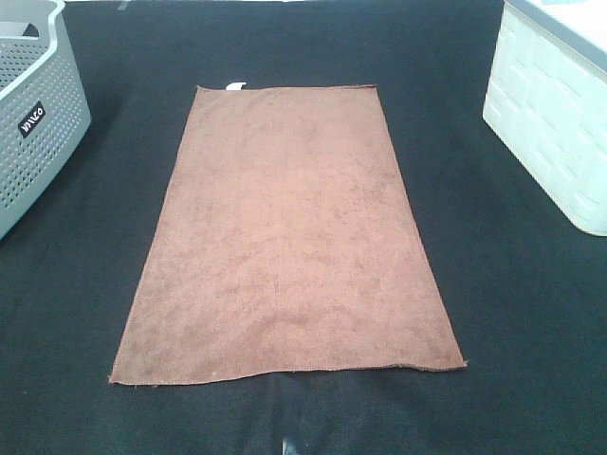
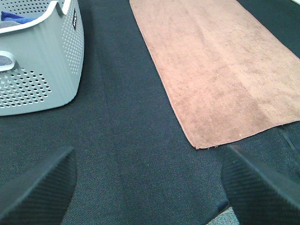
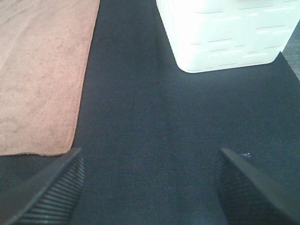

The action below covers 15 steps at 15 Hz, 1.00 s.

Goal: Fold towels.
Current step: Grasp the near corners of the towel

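Spread flat in the middle of the black woven table cover [image 1: 512,341]: a rectangular reddish-brown terry-cloth towel [image 1: 289,237], short edges near and far, with a small white tag [image 1: 235,86] on the far edge. No fold made yet, judging by the single flat layer.

Left gripper [image 2: 147,185] spread wide and empty, poised over bare cover just near and left of the towel's near left corner. Right gripper [image 3: 150,183] likewise wide and empty, just near and right of the near right corner.

Likely to go wrong from here:

Pinching only the pile, or the cover along with the cloth. Soft fuzzy fabric lying flush on a textured surface, with little edge to get under.

Gripping the two near corners at unequal points, or lifting unevenly, and so laying a skewed fold with edges off-line at the far end.

Dragging the whole towel away instead of folding it, for want of lift before travel.

Losing a corner mid-carry through a shallow grip, and ending with a rumpled heap.

Clipping the grey perforated plastic basket [image 1: 38,114] at far left or the white moulded plastic bin [image 1: 555,114] at far right on a wide swing — both close enough to the towel's far corners to matter.
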Available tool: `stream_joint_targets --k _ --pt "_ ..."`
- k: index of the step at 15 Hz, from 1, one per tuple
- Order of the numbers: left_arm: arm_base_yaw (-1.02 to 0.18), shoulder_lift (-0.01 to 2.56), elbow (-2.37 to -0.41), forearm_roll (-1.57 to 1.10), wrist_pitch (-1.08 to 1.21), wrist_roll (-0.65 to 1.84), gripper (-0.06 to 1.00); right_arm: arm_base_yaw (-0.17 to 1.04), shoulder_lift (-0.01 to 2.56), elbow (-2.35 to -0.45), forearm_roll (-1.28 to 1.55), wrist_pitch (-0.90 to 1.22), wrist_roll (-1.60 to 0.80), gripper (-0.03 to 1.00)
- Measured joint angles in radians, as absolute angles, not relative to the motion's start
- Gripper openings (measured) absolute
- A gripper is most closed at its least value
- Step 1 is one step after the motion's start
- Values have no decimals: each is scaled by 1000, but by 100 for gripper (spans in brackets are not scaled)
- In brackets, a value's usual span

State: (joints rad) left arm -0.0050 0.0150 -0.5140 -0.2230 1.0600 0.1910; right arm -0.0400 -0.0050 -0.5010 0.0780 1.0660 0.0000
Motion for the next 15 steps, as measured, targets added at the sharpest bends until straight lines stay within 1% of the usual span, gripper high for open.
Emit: stream_joint_targets --k 3,5,6,8,10,11,12,13,15 --pt "-5 15 -522 -224 1020 158 80 -40 -5 -501 78 1065 0 76" --pt "-5 15 -526 -262 827 95 80 -40 27 -516 77 1023 0 76" --pt "-5 17 -495 -308 670 43 80 -40 77 -523 77 965 0 76" --pt "-5 58 -431 -356 520 13 79 -40 179 -523 76 874 0 76" --pt "-5 172 -395 -397 441 10 77 -40 298 -523 79 801 0 76" --pt "-5 313 -390 -452 408 9 76 -40 406 -523 94 751 0 76" --pt "-5 418 -390 -503 397 7 76 -40 474 -523 106 725 0 76" --pt "-5 418 -390 -503 397 7 76 -40 474 -523 106 725 0 76" --pt "-5 623 -390 -596 388 15 76 -40 633 -523 113 685 0 76"
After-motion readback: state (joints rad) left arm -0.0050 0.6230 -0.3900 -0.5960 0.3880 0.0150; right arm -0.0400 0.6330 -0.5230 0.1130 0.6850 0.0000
